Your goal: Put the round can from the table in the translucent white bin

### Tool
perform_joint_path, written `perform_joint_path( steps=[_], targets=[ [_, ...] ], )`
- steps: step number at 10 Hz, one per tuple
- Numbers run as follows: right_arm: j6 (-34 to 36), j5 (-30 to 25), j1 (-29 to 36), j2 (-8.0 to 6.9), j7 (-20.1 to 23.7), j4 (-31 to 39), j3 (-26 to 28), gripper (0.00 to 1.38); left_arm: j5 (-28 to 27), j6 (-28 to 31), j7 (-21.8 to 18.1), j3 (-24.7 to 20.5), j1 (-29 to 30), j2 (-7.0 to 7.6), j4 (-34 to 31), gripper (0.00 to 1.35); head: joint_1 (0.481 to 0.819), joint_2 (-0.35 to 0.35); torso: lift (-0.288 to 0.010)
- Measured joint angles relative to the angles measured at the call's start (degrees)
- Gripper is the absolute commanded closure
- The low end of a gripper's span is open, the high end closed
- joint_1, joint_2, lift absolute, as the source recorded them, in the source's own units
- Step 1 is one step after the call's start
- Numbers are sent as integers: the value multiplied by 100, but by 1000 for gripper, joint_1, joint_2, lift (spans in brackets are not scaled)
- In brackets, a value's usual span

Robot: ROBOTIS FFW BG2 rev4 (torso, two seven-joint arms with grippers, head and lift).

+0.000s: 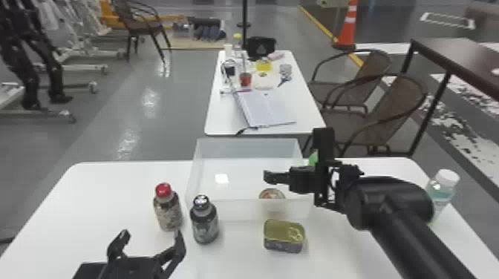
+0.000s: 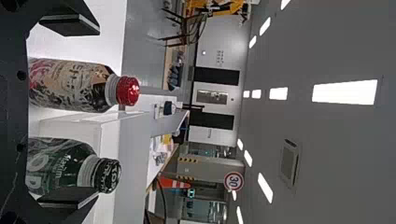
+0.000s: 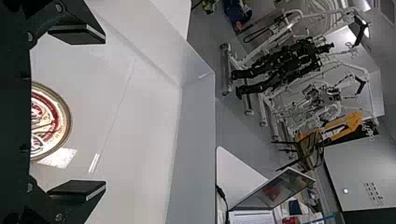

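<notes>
Over the bin [image 1: 226,209], the right tool [image 1: 268,177] points left, spread near the round can [image 1: 272,194]; the left tool [image 1: 152,234] gapes by bottles [image 1: 205,224].

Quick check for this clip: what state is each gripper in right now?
Left gripper: open, holding nothing.
Right gripper: open, holding nothing; the round can lies inside the translucent white bin.

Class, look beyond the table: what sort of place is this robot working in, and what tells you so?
Probably a robotics lab or workshop: a black humanoid figure stands among white wheeled frames, and an orange traffic cone stands on the grey floor.
</notes>
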State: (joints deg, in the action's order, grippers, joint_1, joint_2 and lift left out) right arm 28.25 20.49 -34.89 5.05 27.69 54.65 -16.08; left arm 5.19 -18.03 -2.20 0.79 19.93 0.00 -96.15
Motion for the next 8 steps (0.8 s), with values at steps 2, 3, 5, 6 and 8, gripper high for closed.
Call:
perform_joint_path(
  steps=[2, 3, 5, 6, 8],
  targets=[
    [-47, 1, 23, 10, 0, 60, 5, 173, -1, -7, 0, 0, 2, 0, 0, 98, 549, 0, -100],
    [-71, -106, 99, 24, -5, 273, 71, 173, -13, -16, 0, 0, 2, 0, 0, 98, 549, 0, -100],
    [-92, -507, 485, 60, -278, 1179, 380, 180, -43, -33, 0, 9, 0, 0, 0, 98, 549, 0, -100],
    [-183, -588, 795, 69, -495, 1747, 526, 180, -60, -36, 0, 9, 0, 0, -5, 98, 549, 0, -100],
    [-751, -746, 1560, 128, -760, 2774, 660, 180, -87, -25, 0, 9, 1, 0, -28, 98, 549, 0, -100]
  ],
)
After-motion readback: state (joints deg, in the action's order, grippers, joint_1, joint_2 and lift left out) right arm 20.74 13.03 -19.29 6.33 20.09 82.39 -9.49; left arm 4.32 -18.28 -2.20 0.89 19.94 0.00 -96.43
